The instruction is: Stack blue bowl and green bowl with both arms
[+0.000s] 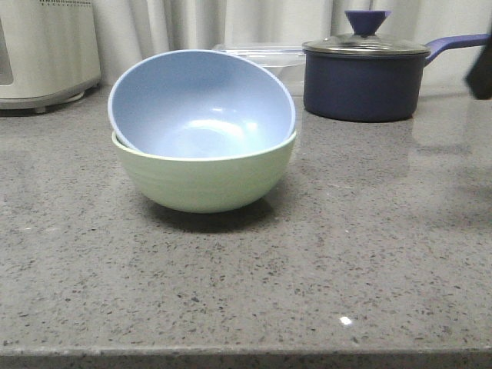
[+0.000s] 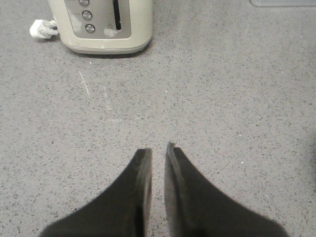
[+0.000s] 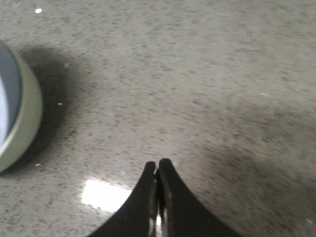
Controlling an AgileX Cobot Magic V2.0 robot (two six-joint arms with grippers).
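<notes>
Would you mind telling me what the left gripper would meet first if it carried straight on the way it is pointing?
Probably bare countertop: the left gripper aims just past the beige appliance, though depth is hard to judge.

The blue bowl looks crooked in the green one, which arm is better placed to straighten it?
Probably the right gripper: its camera shows the green bowl close by, with the tilted blue bowl inside. The left gripper sees only a toaster.
</notes>
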